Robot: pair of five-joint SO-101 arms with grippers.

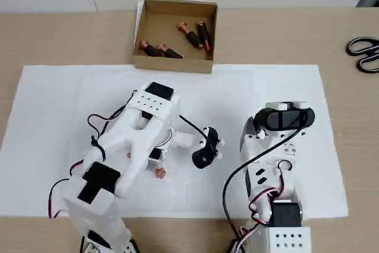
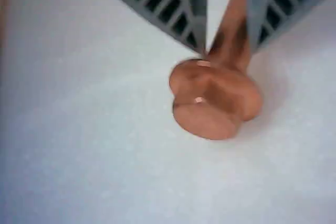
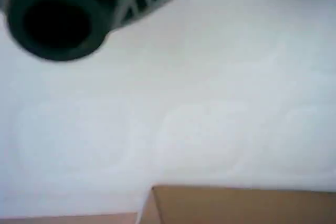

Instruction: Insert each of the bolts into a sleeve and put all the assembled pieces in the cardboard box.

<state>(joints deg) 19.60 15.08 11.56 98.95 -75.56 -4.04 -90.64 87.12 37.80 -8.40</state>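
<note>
L gripper (image 2: 223, 45) clamped narrow on bolt (image 2: 215, 98) shank, head just past tips, on white sheet (image 2: 79, 156). R gripper (image 3: 100, 3) grips black sleeve (image 3: 55, 22); cardboard box (image 3: 241, 205) ahead.

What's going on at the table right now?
The left end effector grips the shank of a copper-coloured metal bolt, its head on the white sheet. The right end effector holds a black cylindrical sleeve above the sheet. Several assembled pieces already lie in the open brown cardboard box.
</note>
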